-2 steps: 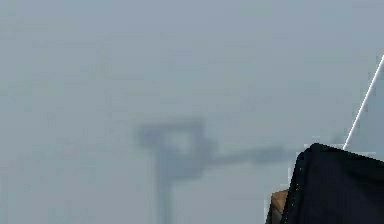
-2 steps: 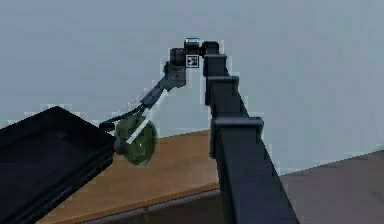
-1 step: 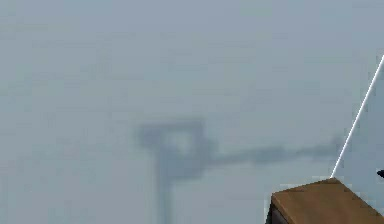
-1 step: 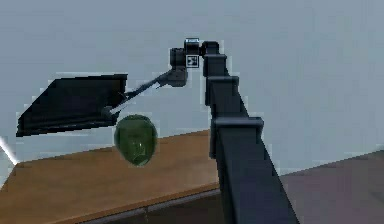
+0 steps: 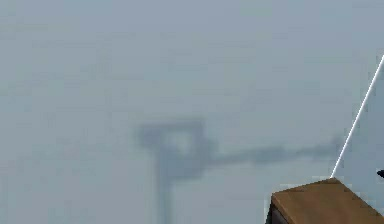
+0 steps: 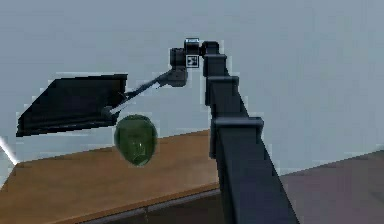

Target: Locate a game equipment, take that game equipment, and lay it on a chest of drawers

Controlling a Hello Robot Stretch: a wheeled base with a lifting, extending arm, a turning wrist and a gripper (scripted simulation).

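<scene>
In the arm side view the dark arm point(image 6: 235, 130) rises from the bottom edge, and my gripper point(image 6: 118, 103) reaches left from its far end. A round green, ball-like thing point(image 6: 135, 141) shows just below the fingers point(image 6: 145, 90), in front of a brown wooden top point(image 6: 90, 185). A dark flat slab point(image 6: 70, 105) lies tilted behind the fingertips. I cannot tell whether the gripper holds anything, nor whether the green thing rests on the wood.
A plain grey wall point(image 6: 300, 60) stands behind the wooden top. In the forward view a brown wooden corner point(image 5: 325, 203) sits at the bottom right against a grey wall point(image 5: 120, 60), with a white slanted edge point(image 5: 357, 115) at the right.
</scene>
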